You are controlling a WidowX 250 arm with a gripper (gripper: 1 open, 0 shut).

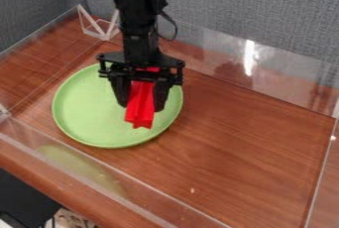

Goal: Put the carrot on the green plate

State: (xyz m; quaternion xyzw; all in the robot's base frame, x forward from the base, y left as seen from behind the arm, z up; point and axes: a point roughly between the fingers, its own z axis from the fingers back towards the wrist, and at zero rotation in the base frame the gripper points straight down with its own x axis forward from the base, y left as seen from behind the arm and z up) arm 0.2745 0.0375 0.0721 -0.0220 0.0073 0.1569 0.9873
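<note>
- Hanging straight down over the green plate point(82, 113), the black arm point(137, 19) holds its gripper point(142, 101) at the plate's right half.
- Jaws clamped on the carrot point(143, 108) at its upper end.
- Carrot is tilted, its lower end over the plate's right half; contact with the plate unclear.
- Plate sits on the wooden tabletop point(252, 143), inside clear acrylic walls point(259, 61).

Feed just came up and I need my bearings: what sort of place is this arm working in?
Probably a lab test cell: a wood-grain tabletop fenced by clear plastic walls, grey fabric panel behind, and only a round lime-green plate and a carrot as props.
</note>
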